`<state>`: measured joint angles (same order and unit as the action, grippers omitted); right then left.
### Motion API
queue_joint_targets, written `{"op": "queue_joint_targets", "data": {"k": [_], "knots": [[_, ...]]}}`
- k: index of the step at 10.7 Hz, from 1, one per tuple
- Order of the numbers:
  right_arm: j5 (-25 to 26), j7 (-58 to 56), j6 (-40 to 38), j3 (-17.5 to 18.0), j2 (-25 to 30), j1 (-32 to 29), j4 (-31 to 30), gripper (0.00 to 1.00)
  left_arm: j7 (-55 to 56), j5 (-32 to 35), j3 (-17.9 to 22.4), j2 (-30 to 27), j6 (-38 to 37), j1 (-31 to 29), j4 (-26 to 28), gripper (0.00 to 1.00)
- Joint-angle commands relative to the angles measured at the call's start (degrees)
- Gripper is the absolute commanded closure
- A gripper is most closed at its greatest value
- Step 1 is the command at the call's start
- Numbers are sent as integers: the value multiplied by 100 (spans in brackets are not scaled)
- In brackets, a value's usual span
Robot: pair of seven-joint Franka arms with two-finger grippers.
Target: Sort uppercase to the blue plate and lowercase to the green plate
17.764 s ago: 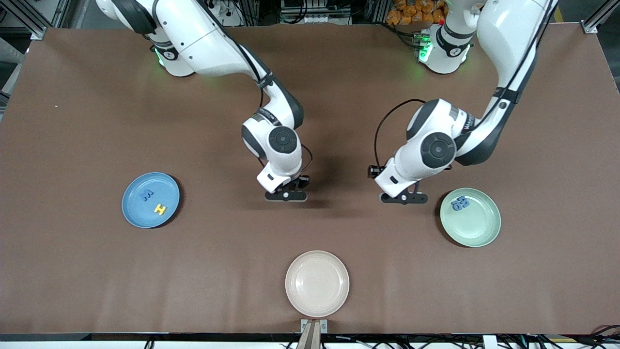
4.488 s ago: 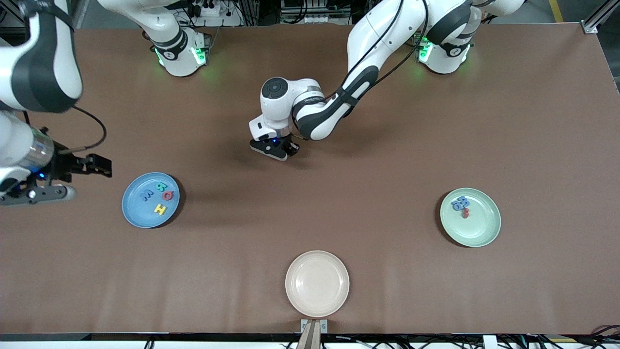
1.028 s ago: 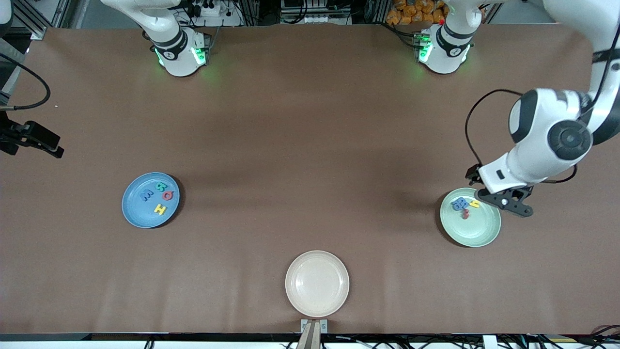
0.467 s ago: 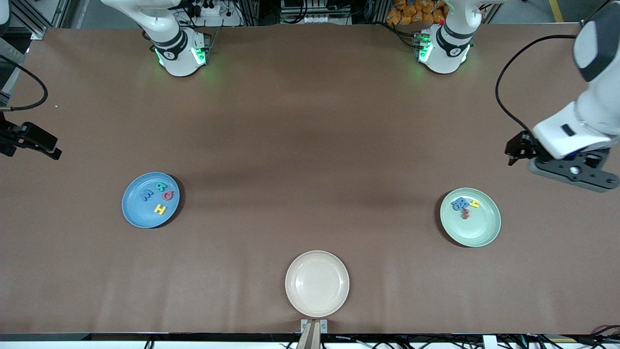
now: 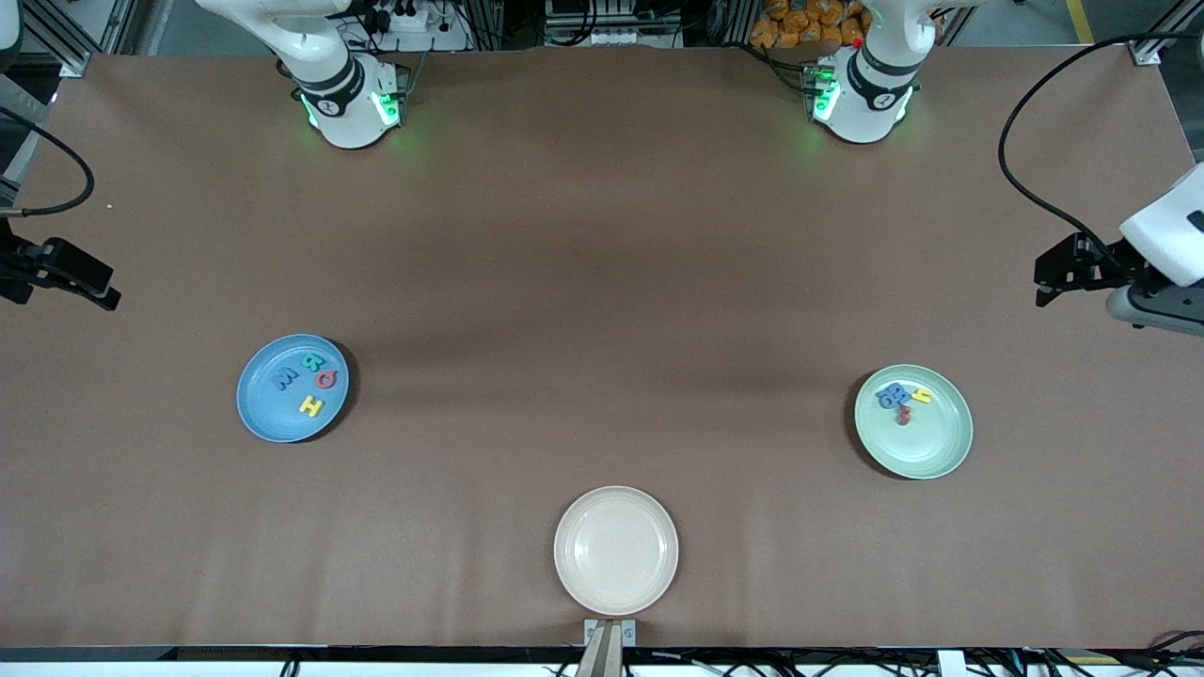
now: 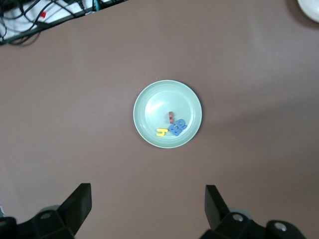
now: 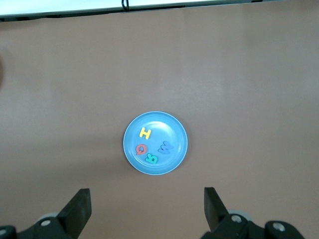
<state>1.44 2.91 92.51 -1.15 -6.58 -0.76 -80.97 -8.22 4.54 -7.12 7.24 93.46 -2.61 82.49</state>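
Four uppercase (image 5: 307, 380) lie in the blue plate (image 5: 259, 414), four lowercase (image 5: 901, 399) in the green plate (image 5: 926, 447); both hands, left (image 6: 144, 211) and right (image 7: 146, 209), hang high, wide open, empty.

A cream-white plate (image 5: 616, 550) sits on the brown table cover (image 5: 602, 282) at the edge nearest the front camera, about midway between the two ends of the table, and nothing lies in it. Just below it at the table's edge is a small metal bracket (image 5: 609, 632). Past the top edge of the table are cables and a heap of orange objects (image 5: 800, 21).
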Motion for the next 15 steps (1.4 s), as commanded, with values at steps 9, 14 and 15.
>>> {"op": "queue_joint_targets", "data": {"k": [9, 14, 15], "knots": [[-65, 61, 118, 88, 34, -82, -86, 0, 1973, -683, 27, -908, -442, -161, 618, 0], [-65, 52, 170, 88, 34, -91, -86, 0, 2264, -683, -228, -1268, -540, -363, 908, 0], [-65, 43, 162, 88, 34, -91, -86, 0, 2264, -691, -228, -1356, -505, -372, 988, 0]]}}
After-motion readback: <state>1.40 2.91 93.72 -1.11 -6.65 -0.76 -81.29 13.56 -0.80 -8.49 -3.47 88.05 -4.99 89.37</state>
